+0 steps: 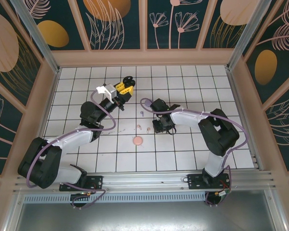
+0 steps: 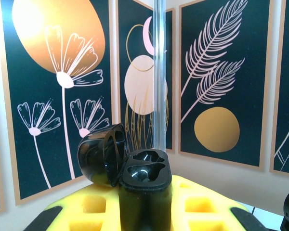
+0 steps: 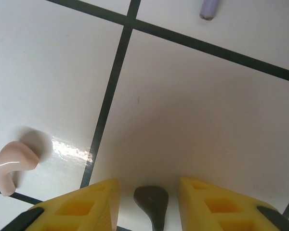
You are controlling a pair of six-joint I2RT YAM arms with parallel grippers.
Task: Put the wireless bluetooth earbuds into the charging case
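right wrist view: the right end effector stands part open astride a black earbud on the worktop, with a gap on each side; close it centred and gently, so the bud does not skid; a pink earbud lies to its left; the left end effector is clamped on the open black case, both sockets empty.

The top view looked down from above and behind the arm bases over the tabletop; the left wrist camera, close behind the left hand gripping a black case, faced level toward the wall panels; the right wrist camera, behind the right hand, looked down near the tabletop, sharing its tiles with the top view.
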